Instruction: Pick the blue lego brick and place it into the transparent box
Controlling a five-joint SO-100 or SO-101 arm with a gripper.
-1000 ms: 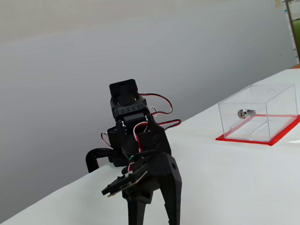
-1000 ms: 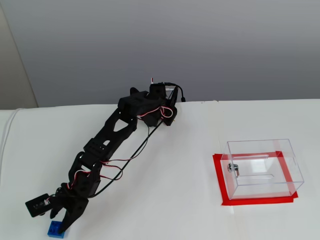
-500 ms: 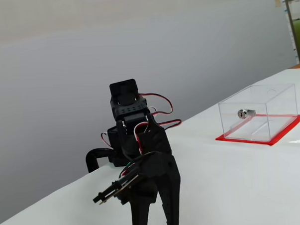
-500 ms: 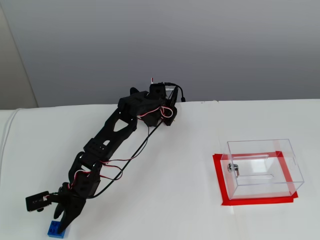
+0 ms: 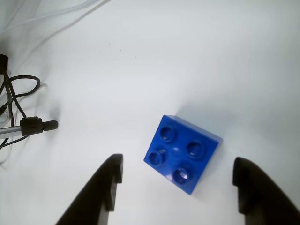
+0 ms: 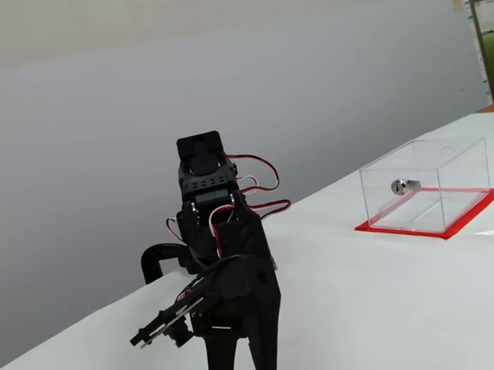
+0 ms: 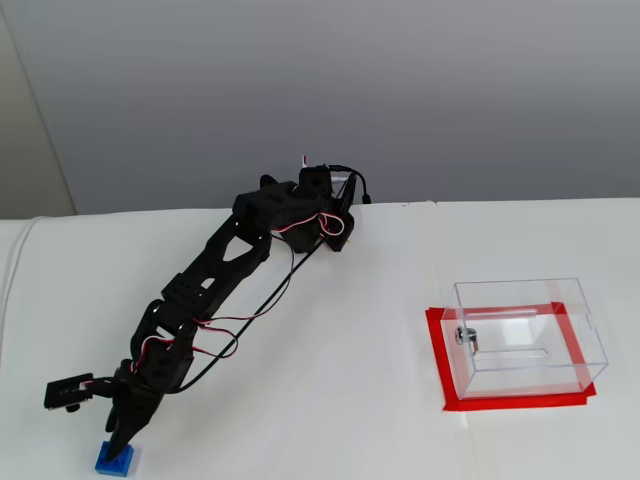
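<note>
The blue lego brick (image 5: 183,153) lies flat on the white table, studs up, turned at an angle. My gripper (image 5: 177,165) is open above it, one black finger (image 5: 101,194) to its left and the other to its right, both clear of it. In a fixed view from above, the brick (image 7: 113,460) sits at the bottom left, directly under the gripper (image 7: 118,438). The transparent box (image 7: 525,335) stands far to the right on its red base (image 7: 438,345). In a fixed side view, the box (image 6: 427,185) shows at the right; the brick and my fingertips are out of frame.
Black and white cables (image 5: 18,93) with a small black-tipped plug (image 5: 33,125) lie left of the brick. The arm's base (image 7: 320,205) is clamped at the table's far edge. A silver lock cylinder (image 6: 404,186) sits in the box wall.
The arm has swung slightly left, which brought the gripper straight over the brick. Brick and box have not moved.
</note>
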